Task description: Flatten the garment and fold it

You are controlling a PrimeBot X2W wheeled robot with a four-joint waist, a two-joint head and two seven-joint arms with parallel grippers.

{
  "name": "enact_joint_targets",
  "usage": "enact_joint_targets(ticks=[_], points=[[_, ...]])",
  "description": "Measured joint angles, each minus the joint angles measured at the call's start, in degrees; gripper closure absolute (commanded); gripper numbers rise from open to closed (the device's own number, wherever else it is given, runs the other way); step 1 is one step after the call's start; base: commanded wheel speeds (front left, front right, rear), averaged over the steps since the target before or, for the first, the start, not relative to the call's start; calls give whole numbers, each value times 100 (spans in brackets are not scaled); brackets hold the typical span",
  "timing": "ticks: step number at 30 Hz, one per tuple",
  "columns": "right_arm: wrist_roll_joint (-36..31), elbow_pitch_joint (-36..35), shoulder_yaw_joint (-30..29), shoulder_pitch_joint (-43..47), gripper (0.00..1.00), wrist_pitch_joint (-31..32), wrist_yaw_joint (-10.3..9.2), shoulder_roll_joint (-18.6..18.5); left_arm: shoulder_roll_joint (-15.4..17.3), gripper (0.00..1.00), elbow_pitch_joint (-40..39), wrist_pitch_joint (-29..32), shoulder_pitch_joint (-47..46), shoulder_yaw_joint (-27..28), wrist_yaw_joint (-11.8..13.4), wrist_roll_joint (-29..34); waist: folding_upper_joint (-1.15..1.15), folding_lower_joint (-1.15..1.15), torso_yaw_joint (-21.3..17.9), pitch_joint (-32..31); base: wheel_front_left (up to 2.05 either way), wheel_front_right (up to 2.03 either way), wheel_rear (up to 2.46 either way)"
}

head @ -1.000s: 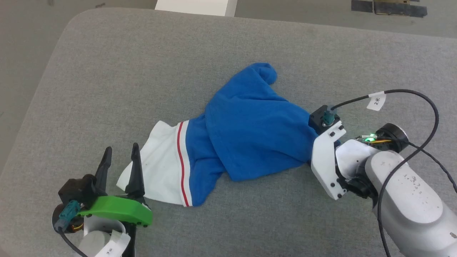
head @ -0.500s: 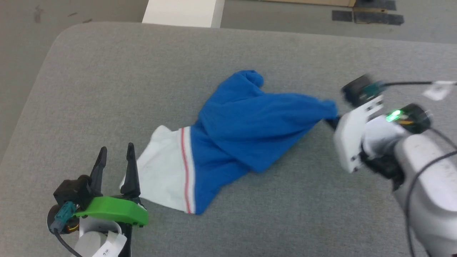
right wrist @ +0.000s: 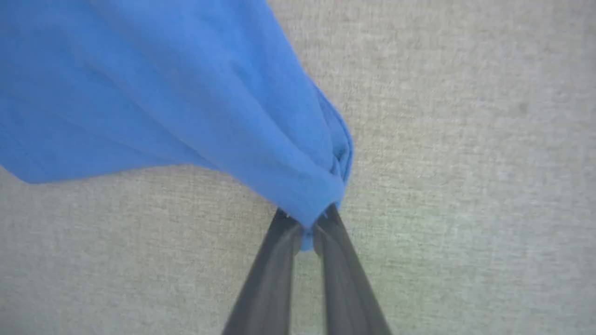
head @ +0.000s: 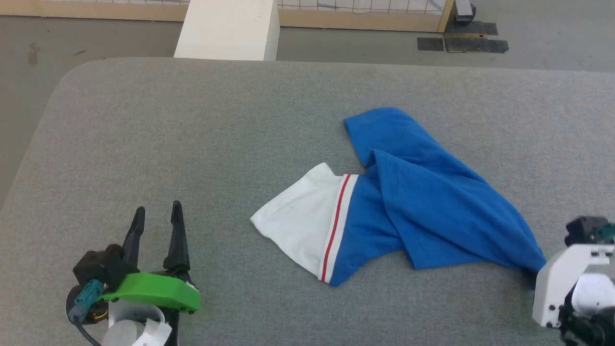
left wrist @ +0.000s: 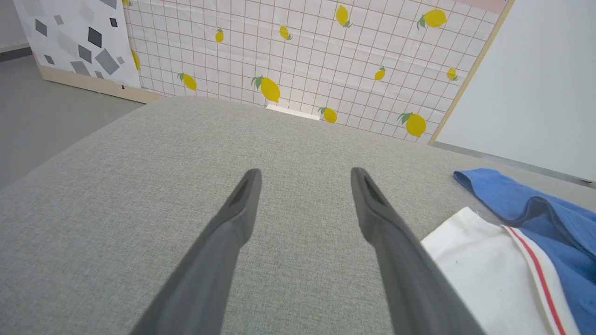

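Note:
The garment (head: pixel 423 206) is a bright blue shirt with a white, red-striped end. It lies crumpled on the grey padded table (head: pixel 192 134), right of centre in the head view. My right gripper (right wrist: pixel 305 216) is shut on a bunched blue corner of the garment (right wrist: pixel 186 93); in the head view its white wrist housing (head: pixel 559 283) sits at that corner, fingers hidden. My left gripper (head: pixel 156 216) stands open at the lower left, nothing between its fingers (left wrist: pixel 233 223). The garment's white end (left wrist: pixel 479 274) lies to its right, apart from it.
A white block (head: pixel 228 29) stands beyond the table's far edge. Dark tape patches (head: pixel 461 43) mark the floor. A tiled lemon-print panel (left wrist: pixel 302 60) rises behind the table. Bare grey padding stretches left of the garment.
My right gripper shut on the blue corner and pulled it right and toward me, dragging the whole garment rightward and stretching it out. The camera also tilted. The left arm stayed put.

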Motion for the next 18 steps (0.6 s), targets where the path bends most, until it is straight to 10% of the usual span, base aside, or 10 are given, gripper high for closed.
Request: enact_joint_targets(ticks=[5,7,18], points=[[-123,-26,-245,85,98,-49,-1,310,-1,0,4,0,3,13,-38,0,0,0,12,24,0,0,0],[-131,-51,-250,83,0,-223,-1,370,-1,0,12,0,3,24,-38,0,0,0,7,5,0,0,0],[-294,-1046,-475,135,0,-1200,0,619,4,0,48,1,98,11,-36,-1,0,0,-3,-248,0,0,0]])
